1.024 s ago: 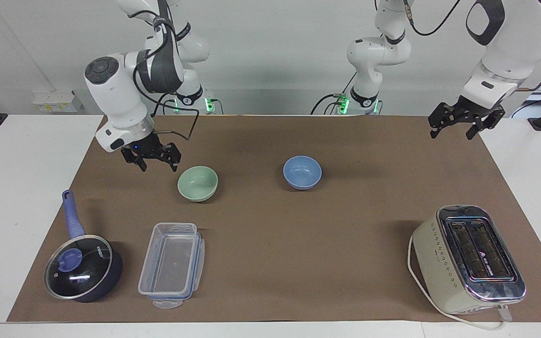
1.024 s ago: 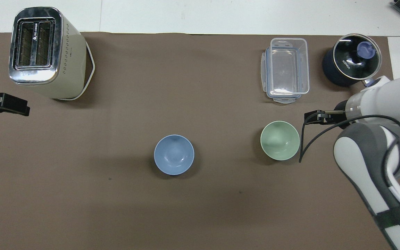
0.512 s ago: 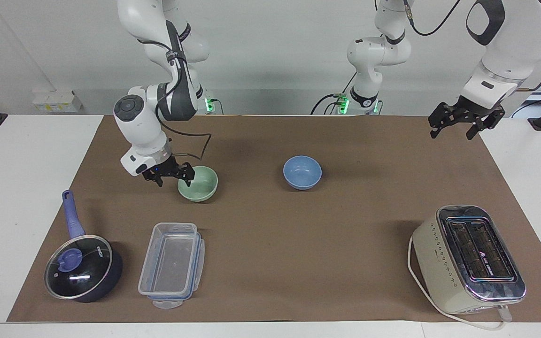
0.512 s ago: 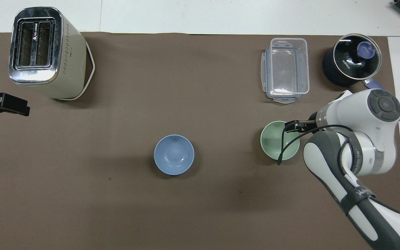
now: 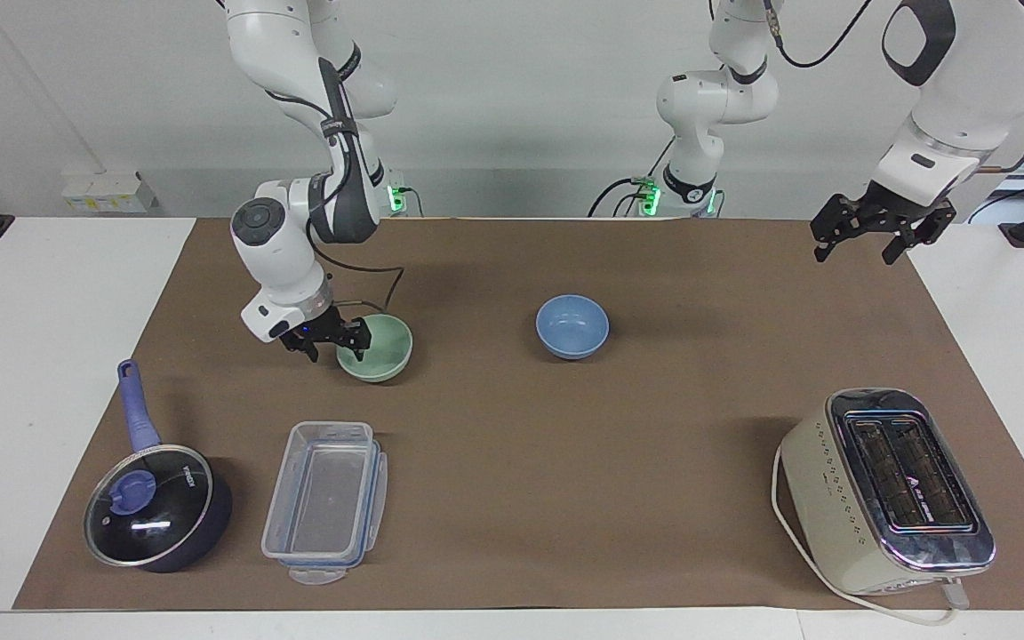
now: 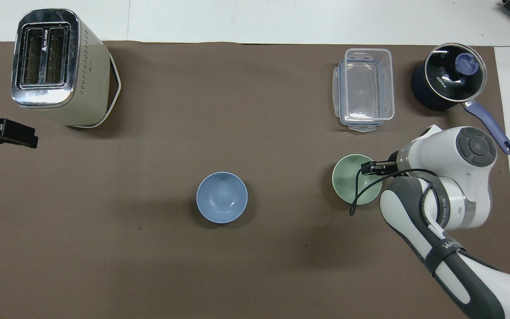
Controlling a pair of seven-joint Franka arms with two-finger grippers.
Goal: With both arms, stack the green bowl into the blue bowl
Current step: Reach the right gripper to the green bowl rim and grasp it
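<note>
Lowered, right gripper (image 5: 337, 340) straddles green bowl (image 5: 380, 349) rim.

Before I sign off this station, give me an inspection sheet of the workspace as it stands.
Surface: brown mat on a white table.
Job's things: green bowl and blue bowl upright, apart, not yet stacked.
Clutter: toaster, clear container, lidded saucepan, all farther from the robots than the bowls.
Grippers: right gripper at the green bowl's rim, one finger inside, one outside; left gripper open, waiting over the mat's edge at its own end.
Cables: toaster cord looped beside it; arm cable over the green bowl.
Surroundings: white wall, other robot arms, black stands at the table's corners.
</note>
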